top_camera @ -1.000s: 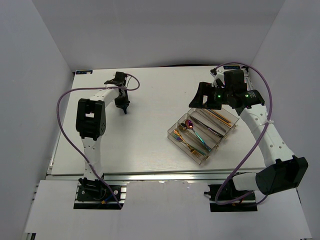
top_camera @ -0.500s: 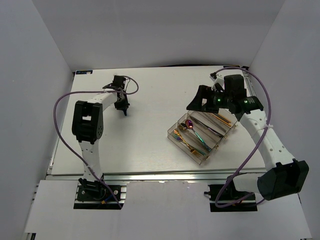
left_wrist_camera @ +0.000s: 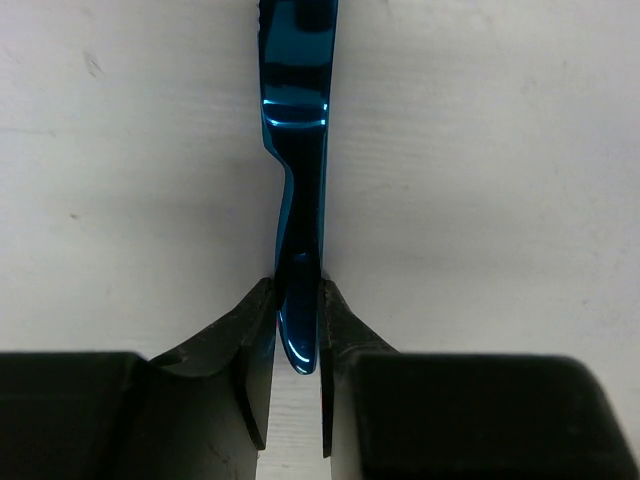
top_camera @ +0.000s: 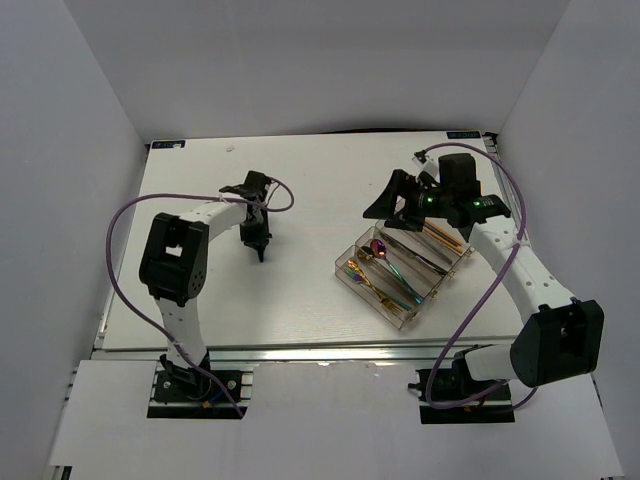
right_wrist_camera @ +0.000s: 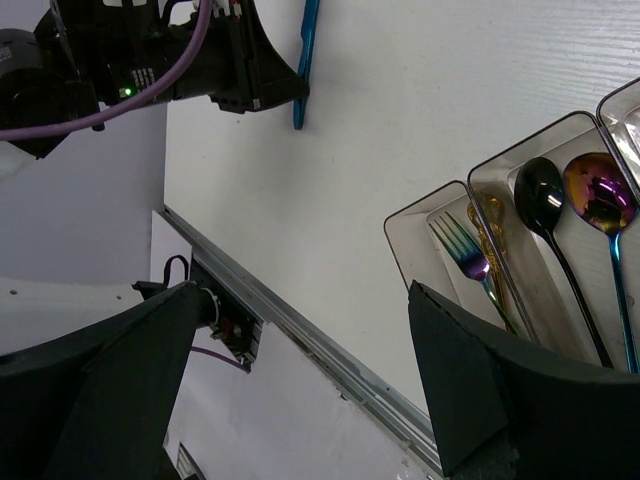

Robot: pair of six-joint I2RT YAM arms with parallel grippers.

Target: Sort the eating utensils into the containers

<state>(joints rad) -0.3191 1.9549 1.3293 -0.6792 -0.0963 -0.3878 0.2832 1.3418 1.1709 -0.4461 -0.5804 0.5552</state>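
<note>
My left gripper is shut on the handle end of a blue utensil, which points away over the white table. In the top view the left gripper is left of the centre. The clear organizer tray lies right of the centre. It holds a rainbow fork, a gold fork, a dark spoon, a rainbow spoon and gold-brown chopsticks. My right gripper is open and empty, held above the table beside the tray's far left end. The blue utensil also shows in the right wrist view.
The table's near edge with its metal rail runs below the tray. White walls enclose the table at the left, back and right. Purple cables loop off both arms.
My left gripper has moved nearer and to the right with the blue utensil in it. My right gripper has shifted slightly to the left and stays open.
</note>
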